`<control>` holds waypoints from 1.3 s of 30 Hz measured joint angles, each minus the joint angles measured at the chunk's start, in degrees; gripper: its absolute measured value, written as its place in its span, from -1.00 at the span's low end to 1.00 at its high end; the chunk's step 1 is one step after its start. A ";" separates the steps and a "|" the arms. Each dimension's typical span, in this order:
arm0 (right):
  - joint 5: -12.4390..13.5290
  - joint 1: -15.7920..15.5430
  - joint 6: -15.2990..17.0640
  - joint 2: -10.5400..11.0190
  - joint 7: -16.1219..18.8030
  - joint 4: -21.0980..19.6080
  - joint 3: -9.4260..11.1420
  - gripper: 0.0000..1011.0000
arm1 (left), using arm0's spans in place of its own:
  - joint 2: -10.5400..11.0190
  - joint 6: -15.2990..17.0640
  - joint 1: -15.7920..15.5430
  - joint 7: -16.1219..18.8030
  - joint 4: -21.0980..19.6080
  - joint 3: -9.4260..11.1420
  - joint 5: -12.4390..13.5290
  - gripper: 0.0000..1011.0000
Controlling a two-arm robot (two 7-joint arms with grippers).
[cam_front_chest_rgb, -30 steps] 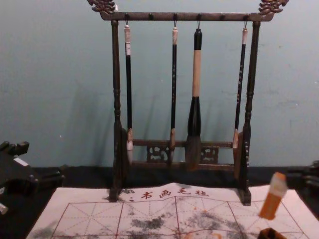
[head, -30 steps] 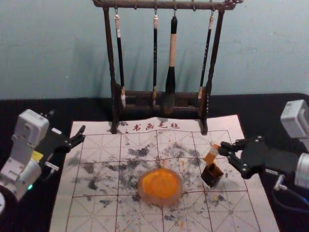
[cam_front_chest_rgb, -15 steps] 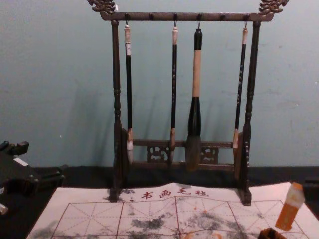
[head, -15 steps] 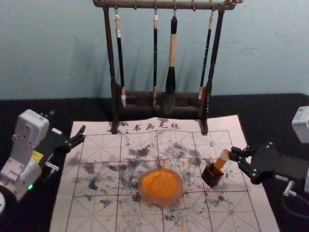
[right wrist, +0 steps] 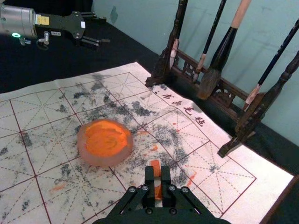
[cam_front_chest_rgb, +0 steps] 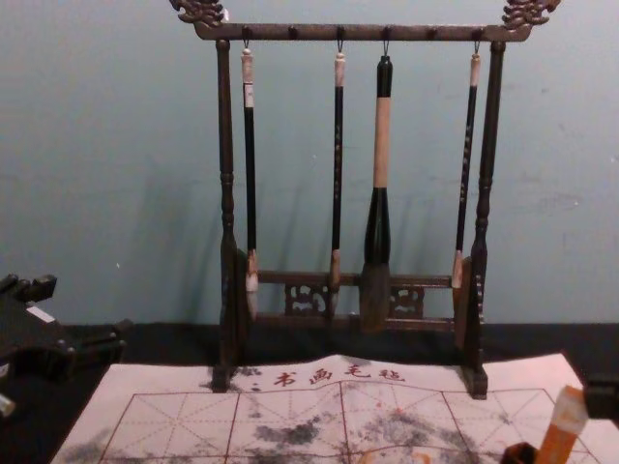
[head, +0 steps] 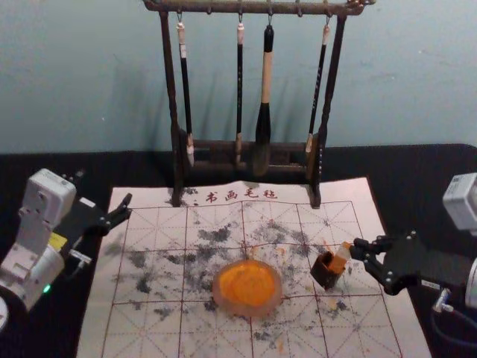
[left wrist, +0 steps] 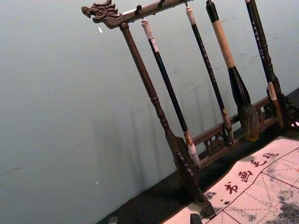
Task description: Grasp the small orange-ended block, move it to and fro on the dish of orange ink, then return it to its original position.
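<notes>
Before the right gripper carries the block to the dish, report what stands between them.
The dark box does: it stands close by the block, on the side toward the dish. The right gripper would probably need to lift over it. Beyond the box, nothing visible stands before the dish.

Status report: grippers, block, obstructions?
Right gripper shut on tilted orange-ended block. Left gripper idle, open, far left. Dark box close by, possible snag.

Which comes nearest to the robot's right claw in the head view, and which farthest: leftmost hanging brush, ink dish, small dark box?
1. Small dark box: just left of the right claw.
2. Ink dish: farther left, on the mat.
3. Leftmost brush: behind, far left.
</notes>
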 joint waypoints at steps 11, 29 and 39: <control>-0.53 1.16 0.15 -1.23 0.34 2.07 -0.93 -0.90 | 0.00 0.00 0.00 0.00 0.00 0.00 0.00 0.98; -1.33 3.29 0.54 -3.22 0.80 5.21 -2.72 -0.90 | 0.00 0.00 0.00 0.00 0.00 0.00 0.00 0.98; -2.28 4.48 0.93 -3.88 1.21 6.87 -3.96 -0.90 | 0.00 0.00 0.00 0.00 0.00 0.00 0.00 0.98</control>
